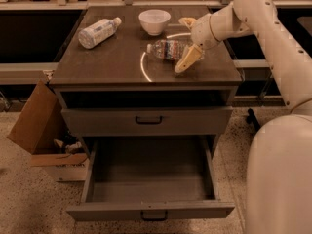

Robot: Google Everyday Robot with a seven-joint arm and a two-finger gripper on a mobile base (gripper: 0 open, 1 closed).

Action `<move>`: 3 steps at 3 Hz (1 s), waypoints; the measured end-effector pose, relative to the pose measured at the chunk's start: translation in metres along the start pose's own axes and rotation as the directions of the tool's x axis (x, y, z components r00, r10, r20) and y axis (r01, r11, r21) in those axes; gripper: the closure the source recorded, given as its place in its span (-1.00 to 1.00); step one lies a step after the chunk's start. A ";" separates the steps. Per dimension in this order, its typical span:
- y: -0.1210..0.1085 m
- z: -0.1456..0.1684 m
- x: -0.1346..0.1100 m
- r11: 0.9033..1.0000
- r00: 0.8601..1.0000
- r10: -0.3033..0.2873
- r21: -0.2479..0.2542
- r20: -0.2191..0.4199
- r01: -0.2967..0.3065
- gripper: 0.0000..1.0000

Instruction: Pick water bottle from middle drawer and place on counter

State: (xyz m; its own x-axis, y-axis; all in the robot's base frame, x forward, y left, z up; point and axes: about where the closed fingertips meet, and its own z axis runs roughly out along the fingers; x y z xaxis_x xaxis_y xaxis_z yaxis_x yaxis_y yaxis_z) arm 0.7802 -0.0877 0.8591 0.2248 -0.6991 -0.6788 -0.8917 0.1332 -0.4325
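The gripper [179, 45] hangs low over the counter [117, 65], at the end of the pale arm [265, 28] that reaches in from the side. Its two tan fingers [186, 61] are spread wide and have hold of nothing. Between them lies the water bottle [165, 48], down on its side on the counter. Its base sits in the gap between the fingers and its small white cap points away from the wrist, out past the fingertips. The nearer finger slants down just beside the bottle's body. I cannot tell whether it touches the bottle. The farther finger stands apart from it.

Just beyond the farther finger, toward the back of the counter, sits a white bowl [154, 21]. Well ahead of the fingertips, past the cap and across the slab, a larger bottle [97, 31] with a white label lies tilted on its side.

Straight below the hand, under the counter's edge, is a closed drawer [112, 122] with a dark handle. Lower still, the middle drawer [107, 211] stands pulled out toward me. A cardboard box [34, 126] leans on the floor beside the cabinet, on the side the fingertips point to. Behind the wrist, the robot's pale body [280, 179] fills the near corner.
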 end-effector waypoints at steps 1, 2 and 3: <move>0.000 0.000 0.000 1.000 1.000 0.000 0.000 0.000 0.000 -1.00; -0.001 -0.031 0.002 0.998 1.000 0.003 0.058 0.011 -0.004 -1.00; 0.005 -0.090 0.004 0.987 1.000 -0.010 0.159 0.012 0.008 -1.00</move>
